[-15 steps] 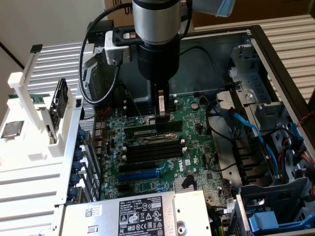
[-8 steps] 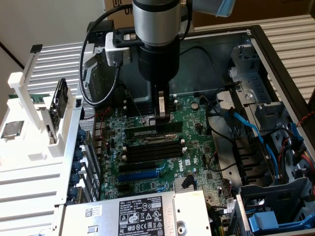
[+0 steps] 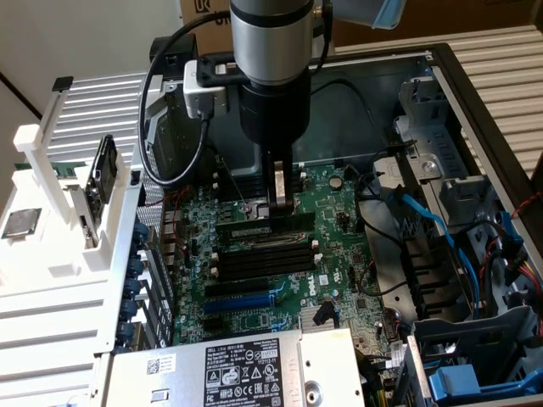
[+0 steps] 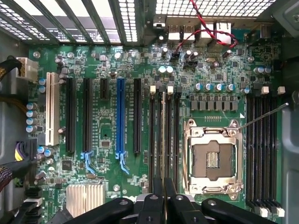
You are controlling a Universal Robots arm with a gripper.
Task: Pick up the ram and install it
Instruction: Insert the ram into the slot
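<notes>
Narrow-set, the black claw (image 4: 163,183) grips the long thin green ram stick (image 4: 162,135) on edge over the black memory slots (image 3: 263,256), twelve o'clock from the blue expansion slot (image 3: 246,301) in the exterior view: pickup done, I'd say, seating unconfirmed.

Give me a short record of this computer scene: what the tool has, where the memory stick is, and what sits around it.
tool: closed on the memory stick, pointing straight down into the open computer case
memory stick: upright on its edge, in line with the black memory slots, over the middle of the slot bank
seated or not: cannot tell
neighbouring slots: bare, white end clips showing
processor socket: beside the slot bank, no chip in it
</notes>
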